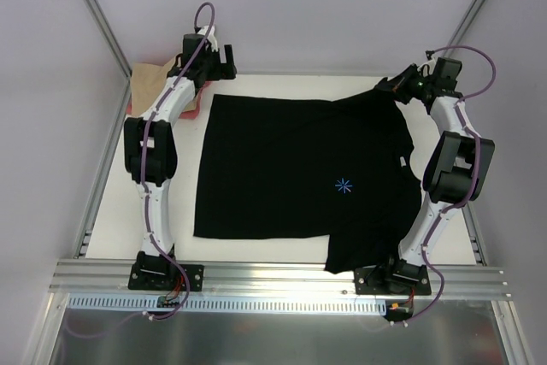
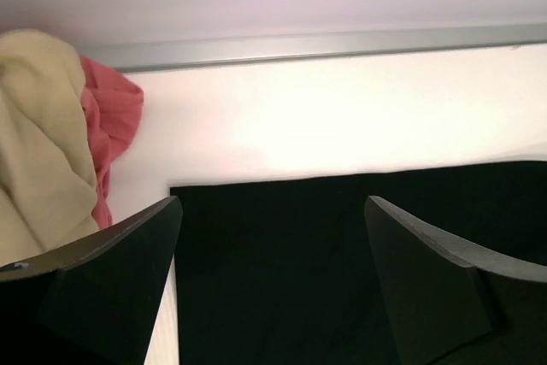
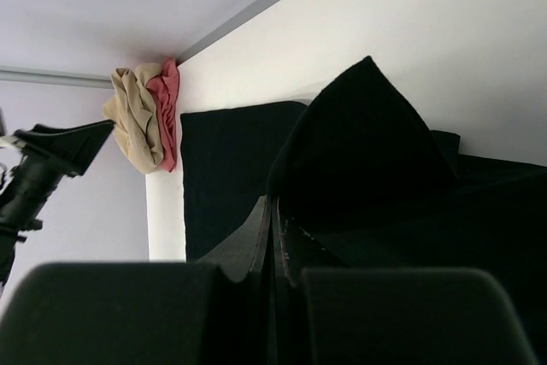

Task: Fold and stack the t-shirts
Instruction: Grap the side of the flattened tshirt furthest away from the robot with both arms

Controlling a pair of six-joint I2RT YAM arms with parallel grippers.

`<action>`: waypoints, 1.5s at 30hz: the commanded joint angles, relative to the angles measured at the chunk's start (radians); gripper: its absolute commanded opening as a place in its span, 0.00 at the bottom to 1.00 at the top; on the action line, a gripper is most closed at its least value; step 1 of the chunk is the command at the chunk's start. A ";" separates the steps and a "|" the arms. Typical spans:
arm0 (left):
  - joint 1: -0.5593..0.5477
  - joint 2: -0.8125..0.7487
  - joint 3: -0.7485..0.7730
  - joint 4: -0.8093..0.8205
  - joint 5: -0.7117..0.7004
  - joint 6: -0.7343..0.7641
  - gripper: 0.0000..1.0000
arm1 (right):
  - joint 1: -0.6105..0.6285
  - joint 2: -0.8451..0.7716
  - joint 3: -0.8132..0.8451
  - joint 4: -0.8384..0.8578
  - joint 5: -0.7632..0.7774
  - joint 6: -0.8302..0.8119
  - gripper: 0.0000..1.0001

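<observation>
Near edge: metal rail [image 1: 282, 275] with both arm bases bolted on, white table [image 1: 115, 211] behind it.

Black t-shirt [image 1: 282, 168] lies flat across the middle of the table, turned sideways: hem toward the left edge, collar toward the right. Light-blue starburst mark [image 1: 344, 185] faces up. Its near sleeve reaches the near edge, just beside the right arm's base.

Right forearm runs beside the shirt's collar side and leaves most of that edge showing in the top view.

Right fingers [image 3: 256, 228] are pressed together at the far right corner, with a fold of the black t-shirt's far sleeve pinched in them. The cloth rises in a peak just ahead of the tips. The exact pinch point is black on black and hard to make out.

Left fingers [image 2: 120, 279] are spread wide with nothing in them, hanging over the shirt's far-left corner. From the left wrist, cloth shows in the gap between them; whether they touch it, cannot tell.

Far left corner: tan t-shirt [image 1: 147, 81] crumpled on top of pink-red t-shirt [image 1: 193, 109], near the black one but apart from it. The left arm covers part of the pile from above. The left wrist view cuts the tan one off at its edge.

Metal strip along the far edge, plain pale walls [image 1: 291, 6], slanted frame posts [image 1: 94, 6] in the far corners.
</observation>
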 commanded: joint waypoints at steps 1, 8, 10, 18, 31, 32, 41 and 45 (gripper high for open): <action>0.034 0.097 0.149 -0.207 0.087 -0.020 0.90 | 0.002 -0.010 0.008 0.046 -0.030 0.005 0.00; 0.079 0.166 0.186 -0.291 0.155 -0.083 0.88 | 0.002 -0.008 0.010 0.035 -0.036 -0.001 0.00; 0.091 0.181 0.195 -0.299 0.177 -0.089 0.88 | 0.002 -0.010 0.001 0.037 -0.036 0.002 0.00; 0.129 0.292 0.319 -0.357 0.277 -0.140 0.88 | 0.002 -0.016 0.001 0.027 -0.034 0.000 0.00; 0.139 0.399 0.381 -0.397 0.357 -0.212 0.87 | 0.002 -0.014 -0.001 0.026 -0.034 -0.006 0.00; 0.139 0.402 0.381 -0.399 0.360 -0.213 0.87 | 0.002 -0.013 -0.002 0.027 -0.034 -0.004 0.00; 0.139 0.418 0.381 -0.411 0.385 -0.223 0.15 | 0.002 -0.013 -0.015 0.041 -0.037 0.002 0.00; 0.139 0.410 0.381 -0.406 0.357 -0.220 0.00 | 0.002 -0.013 -0.015 0.043 -0.039 0.005 0.00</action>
